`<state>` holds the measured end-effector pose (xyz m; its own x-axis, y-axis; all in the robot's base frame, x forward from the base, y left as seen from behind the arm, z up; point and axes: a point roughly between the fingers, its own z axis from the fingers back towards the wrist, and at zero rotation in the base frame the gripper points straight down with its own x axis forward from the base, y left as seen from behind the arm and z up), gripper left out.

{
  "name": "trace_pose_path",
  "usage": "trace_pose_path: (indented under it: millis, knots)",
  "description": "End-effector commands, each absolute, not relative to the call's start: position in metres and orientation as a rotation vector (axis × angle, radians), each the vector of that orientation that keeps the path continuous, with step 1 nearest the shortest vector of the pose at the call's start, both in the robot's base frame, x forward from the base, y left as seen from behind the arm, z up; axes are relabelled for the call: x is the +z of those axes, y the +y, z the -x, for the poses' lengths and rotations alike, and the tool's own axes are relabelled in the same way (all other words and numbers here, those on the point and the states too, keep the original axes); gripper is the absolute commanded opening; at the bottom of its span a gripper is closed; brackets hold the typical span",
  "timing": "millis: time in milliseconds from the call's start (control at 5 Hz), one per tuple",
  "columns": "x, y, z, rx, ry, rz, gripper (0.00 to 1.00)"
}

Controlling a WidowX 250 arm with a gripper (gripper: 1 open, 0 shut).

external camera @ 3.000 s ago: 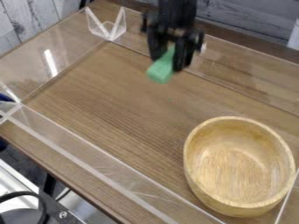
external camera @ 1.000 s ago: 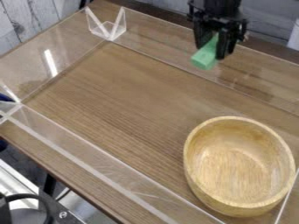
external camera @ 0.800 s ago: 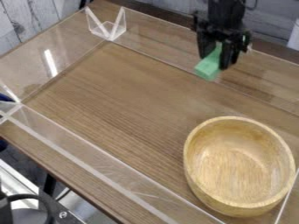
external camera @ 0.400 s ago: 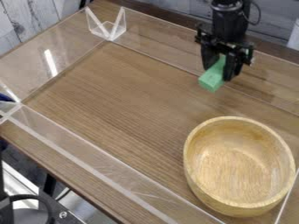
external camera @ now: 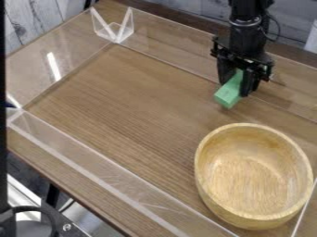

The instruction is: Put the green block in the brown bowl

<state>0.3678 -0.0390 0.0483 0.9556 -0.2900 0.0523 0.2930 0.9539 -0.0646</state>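
In the single camera view, the dark gripper is reaching in from the far edge of the scene and is grasping the green block between its fingertips. The block is hanging with its long side slanting, its lower end pointing toward the near side and slightly to the left of the picture. Whether its lower end is touching the wooden counter or staying just above it cannot be determined from this angle. The brown bowl is standing on the counter toward the lower right of the picture, its open mouth facing up and its pale inner wall showing. The block is outside the bowl, appearing beyond its far rim and apart from it. A small clear container is sitting near the upper left of the picture, well apart from both block and bowl. A transparent strip is running diagonally along the near left side of the counter. Black cables are lying at the lower left corner, beyond the counter's edge.
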Motion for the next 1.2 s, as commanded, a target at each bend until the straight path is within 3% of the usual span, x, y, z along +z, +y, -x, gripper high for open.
trace_pose_path:
  millis: [0,1000]
  knots:
    - [0.064,-0.041,-0.374,-0.305,-0.104,0.061,0.00]
    - [0.087,-0.039,-0.375,-0.297,-0.177,0.028,0.00]
